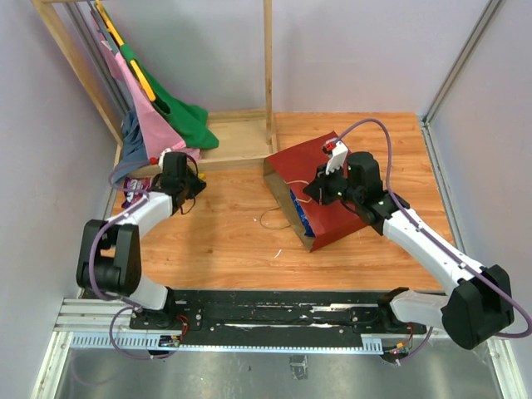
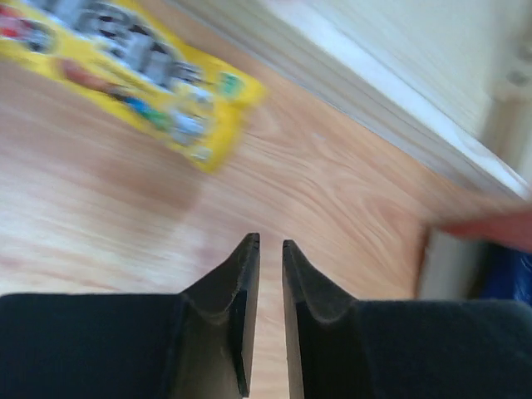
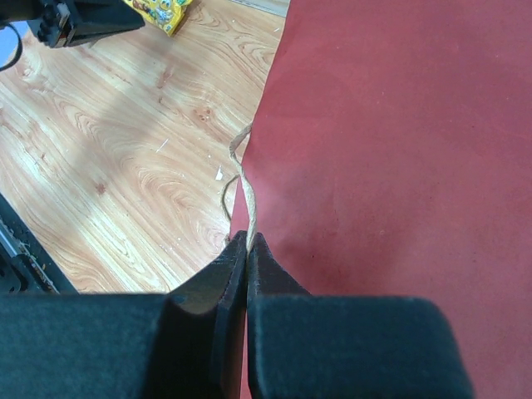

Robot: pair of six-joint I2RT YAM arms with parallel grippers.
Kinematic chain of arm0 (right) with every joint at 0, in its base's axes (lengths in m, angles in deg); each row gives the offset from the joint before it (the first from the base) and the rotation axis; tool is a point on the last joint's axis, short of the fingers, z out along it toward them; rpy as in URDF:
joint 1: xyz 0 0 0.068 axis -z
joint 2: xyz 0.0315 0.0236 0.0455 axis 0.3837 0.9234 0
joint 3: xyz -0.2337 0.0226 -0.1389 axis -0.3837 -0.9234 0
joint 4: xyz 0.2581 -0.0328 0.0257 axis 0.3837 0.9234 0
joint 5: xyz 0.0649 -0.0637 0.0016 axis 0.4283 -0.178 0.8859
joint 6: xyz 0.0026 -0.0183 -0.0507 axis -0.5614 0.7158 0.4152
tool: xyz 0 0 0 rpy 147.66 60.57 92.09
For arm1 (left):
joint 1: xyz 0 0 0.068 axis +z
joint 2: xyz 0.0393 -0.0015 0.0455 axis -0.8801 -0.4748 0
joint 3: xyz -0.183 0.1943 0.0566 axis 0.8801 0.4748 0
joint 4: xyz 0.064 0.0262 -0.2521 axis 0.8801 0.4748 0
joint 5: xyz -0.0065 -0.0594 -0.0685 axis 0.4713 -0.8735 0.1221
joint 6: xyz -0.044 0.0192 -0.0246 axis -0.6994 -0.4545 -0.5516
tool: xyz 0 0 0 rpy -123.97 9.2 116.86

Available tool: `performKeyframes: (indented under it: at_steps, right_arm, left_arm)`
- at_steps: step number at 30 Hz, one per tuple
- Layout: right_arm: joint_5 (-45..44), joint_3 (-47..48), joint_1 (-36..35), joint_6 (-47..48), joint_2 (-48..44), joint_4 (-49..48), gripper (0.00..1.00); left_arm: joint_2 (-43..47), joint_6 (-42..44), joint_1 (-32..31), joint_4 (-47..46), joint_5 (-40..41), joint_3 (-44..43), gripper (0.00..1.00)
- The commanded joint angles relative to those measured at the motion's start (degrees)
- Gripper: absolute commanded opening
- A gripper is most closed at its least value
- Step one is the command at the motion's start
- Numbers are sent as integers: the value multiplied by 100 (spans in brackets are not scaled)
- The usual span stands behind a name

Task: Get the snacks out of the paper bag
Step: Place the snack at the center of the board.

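Observation:
The dark red paper bag lies on its side mid-table, its mouth facing the near left. A blue snack packet shows inside the mouth. My right gripper rests over the bag's upper side, shut on the thin string handle. Other snacks lie at the far left: a purple packet, partly hidden by my left arm, and a yellow packet flat on the wood. My left gripper hovers just above the table near them, jaws slightly open with nothing between them.
A wooden rack with pink and green garments stands at the back left, its base board close behind my left gripper. Grey walls close in both sides. The black mounting rail runs along the near edge.

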Motion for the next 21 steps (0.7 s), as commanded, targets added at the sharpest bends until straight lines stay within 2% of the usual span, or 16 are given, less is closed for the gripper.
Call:
performKeyframes:
  at_steps: [1,2,3,4,5,9,12,14,16,21]
  right_arm:
    - [41,-50,57,11,41,-126,1]
    - [36,-42,57,9,47,-125,1]
    - [28,-38,57,8,54,-122,1]
    - [24,-35,57,-5,55,-133,1]
    - [19,-33,57,-8,55,-133,1]
    - [0,-7,57,-35,59,-134,1]
    - [7,-14,56,-60,73,-176,1]
    - [-51,27,56,-38,102,-112,1]
    - [-268,93,57,-44,143,-8,1]
    - [-874,229,57,-91,266,201,1]
  left_arm:
    - [506,812,-449,-1555,-1688,379,31]
    - [527,973,-610,-1511,-1699,307,41]
    - [511,1140,-809,-1427,-1703,193,64]
    - [478,1280,-953,-1324,-1704,43,81]
    - [434,1418,-1065,-1315,-1802,-38,85]
    - [223,1726,-1186,-2161,-3117,43,91]
    - [102,1969,-1212,-3563,-4508,391,92]
    - [-4,2077,-1255,-4091,-5552,361,92]
    - [-89,2353,-1309,-4047,-6169,160,92]
    - [-46,3541,-1407,-2828,-7140,-417,92]
